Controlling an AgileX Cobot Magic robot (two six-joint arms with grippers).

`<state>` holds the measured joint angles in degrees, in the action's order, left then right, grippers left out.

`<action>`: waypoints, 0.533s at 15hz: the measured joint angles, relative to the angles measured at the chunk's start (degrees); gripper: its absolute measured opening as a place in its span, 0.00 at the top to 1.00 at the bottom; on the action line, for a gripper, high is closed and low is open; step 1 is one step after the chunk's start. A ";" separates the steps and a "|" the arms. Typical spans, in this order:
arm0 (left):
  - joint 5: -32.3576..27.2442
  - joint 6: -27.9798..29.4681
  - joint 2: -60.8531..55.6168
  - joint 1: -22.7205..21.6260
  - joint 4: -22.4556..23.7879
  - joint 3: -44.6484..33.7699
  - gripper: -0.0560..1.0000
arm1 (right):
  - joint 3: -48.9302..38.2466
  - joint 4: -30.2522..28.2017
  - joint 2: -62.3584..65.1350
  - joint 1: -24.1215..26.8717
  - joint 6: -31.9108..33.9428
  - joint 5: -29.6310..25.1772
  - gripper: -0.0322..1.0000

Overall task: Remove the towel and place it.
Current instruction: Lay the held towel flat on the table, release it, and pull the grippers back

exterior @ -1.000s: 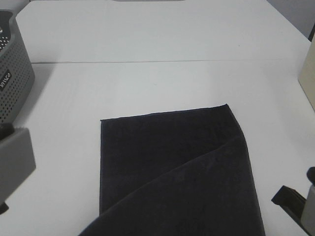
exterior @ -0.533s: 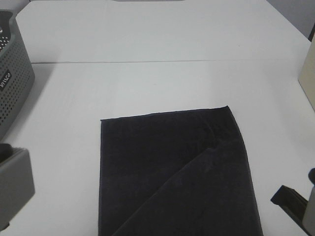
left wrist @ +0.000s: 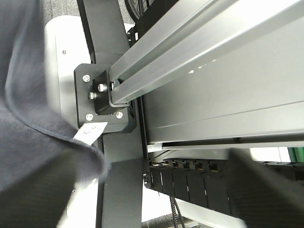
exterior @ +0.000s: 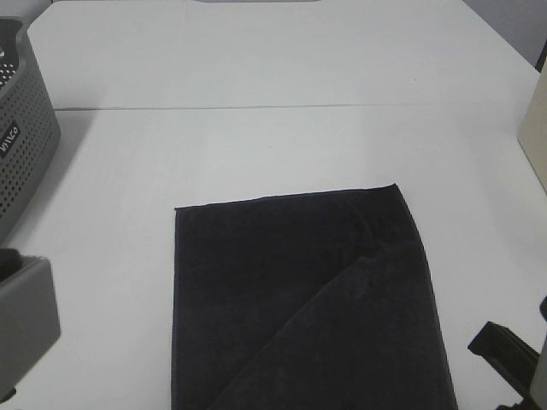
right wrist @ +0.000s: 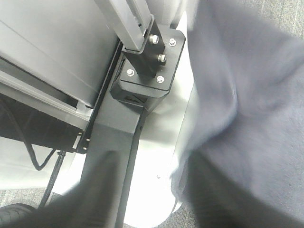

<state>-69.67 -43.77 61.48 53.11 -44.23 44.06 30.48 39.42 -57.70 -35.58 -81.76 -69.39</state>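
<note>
Towel (exterior: 299, 290) fold slid back; hem drapes beside left gripper (left wrist: 164, 164).

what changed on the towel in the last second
On the dark charcoal terry towel, the upper folded layer slid back toward the near edge, uncovering more of the layer beneath. The grey perforated plastic basket and white table stayed put.

Bright, even light; towel (left wrist: 23, 95) blurred in both wrist views
</note>
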 joint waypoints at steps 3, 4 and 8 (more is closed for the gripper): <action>0.00 0.69 0.00 0.00 1.60 0.00 0.03 | 0.00 -0.57 0.00 0.00 -0.06 0.97 0.34; 0.00 0.69 0.00 0.00 1.60 0.00 0.03 | 0.00 -0.57 0.00 0.00 -0.06 0.97 0.34; 4.30 12.72 0.00 -1.78 24.75 4.41 0.06 | 4.64 -5.39 0.00 0.00 3.72 14.50 0.33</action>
<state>-65.37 -31.05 61.48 51.34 -19.48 48.47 35.12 34.03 -57.70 -35.58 -78.04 -54.89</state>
